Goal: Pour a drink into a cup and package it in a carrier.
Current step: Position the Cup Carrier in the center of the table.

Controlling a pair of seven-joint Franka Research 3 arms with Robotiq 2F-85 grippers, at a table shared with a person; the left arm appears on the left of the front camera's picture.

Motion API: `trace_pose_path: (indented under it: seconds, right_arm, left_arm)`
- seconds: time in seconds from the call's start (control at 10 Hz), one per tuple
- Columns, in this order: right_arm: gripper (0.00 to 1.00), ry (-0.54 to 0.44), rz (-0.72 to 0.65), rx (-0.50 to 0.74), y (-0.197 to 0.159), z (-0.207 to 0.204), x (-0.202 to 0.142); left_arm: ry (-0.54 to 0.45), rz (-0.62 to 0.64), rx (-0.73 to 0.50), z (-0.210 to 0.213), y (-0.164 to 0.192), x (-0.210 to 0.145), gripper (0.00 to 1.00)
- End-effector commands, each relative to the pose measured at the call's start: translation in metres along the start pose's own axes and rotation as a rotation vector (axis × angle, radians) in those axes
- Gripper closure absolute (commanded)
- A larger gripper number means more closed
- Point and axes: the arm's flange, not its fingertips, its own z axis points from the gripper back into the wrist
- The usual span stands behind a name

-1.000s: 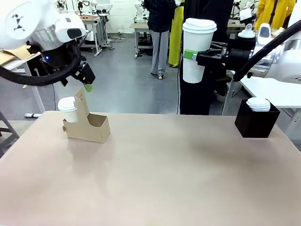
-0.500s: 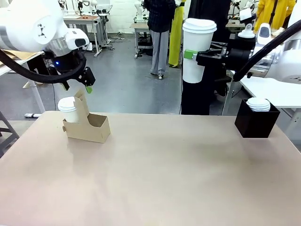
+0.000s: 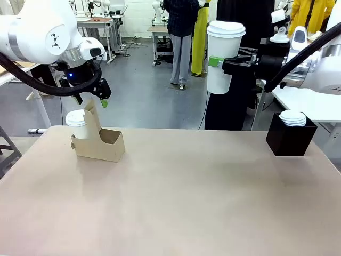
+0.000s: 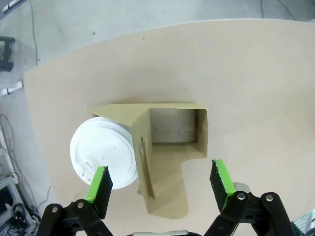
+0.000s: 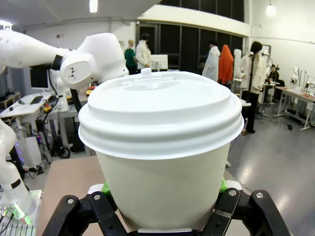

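Right wrist view: my right gripper (image 5: 162, 196) is clamped on the lower wall of the cup (image 5: 160, 123), which stands upright with its lid seated. In the front view I hold it high in the air at the far side, well apart from the carrier (image 3: 109, 146) on the left part of the table (image 3: 186, 202).

My left gripper (image 4: 160, 179) hangs above the carrier with its jaws spread wide and nothing between them. Below it, a second cup (image 4: 103, 152) fills one slot and the slot on the other side of the handle (image 4: 142, 162) is free.

I judge the step in hand to be taking hold of the carrier's handle with my left gripper while the right holds the cup still. To do it well I should keep the cup upright, centre the open left jaws over the handle and go straight down. The handle and my left arm crowd the free slot, but the left gripper needs to stay to take hold of the handle. The black box (image 3: 290, 140) of lids (image 3: 293, 117) lies off my path.
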Motion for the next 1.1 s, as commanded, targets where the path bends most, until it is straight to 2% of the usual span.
trace_pose_path:
  seconds: [0.0,0.3,0.4,0.5,0.6,0.8,0.9,1.0]
  right_arm:
    - [0.19,-0.011,0.018,-0.02,0.001,-0.006,0.005]
    - [0.19,-0.011,0.018,-0.02,0.001,-0.006,0.005]
    - [0.19,-0.011,0.018,-0.02,0.001,-0.006,0.005]
    - [0.19,-0.011,0.018,-0.02,0.001,-0.006,0.005]
    - [0.19,-0.011,0.018,-0.02,0.001,-0.006,0.005]
    - [0.19,-0.011,0.018,-0.02,0.001,-0.006,0.005]
    - [0.19,-0.011,0.018,-0.02,0.001,-0.006,0.005]
    - [0.19,-0.011,0.018,-0.02,0.001,-0.006,0.005]
  left_arm:
    - [-0.001,-0.009,0.003,0.003,0.002,-0.003,0.0]
    - [0.016,0.018,0.008,-0.006,0.006,0.005,0.0]
    - [0.02,0.008,0.008,-0.008,0.007,0.004,0.58]
    - [0.018,0.012,0.017,-0.009,0.009,0.004,0.58]
    - [0.023,0.013,0.014,-0.01,0.01,0.006,1.0]
    - [0.034,0.014,0.006,-0.013,0.013,0.007,1.0]
    - [0.039,0.014,0.005,-0.015,0.014,0.007,0.85]
    - [0.042,0.017,0.005,-0.015,0.014,0.007,0.95]
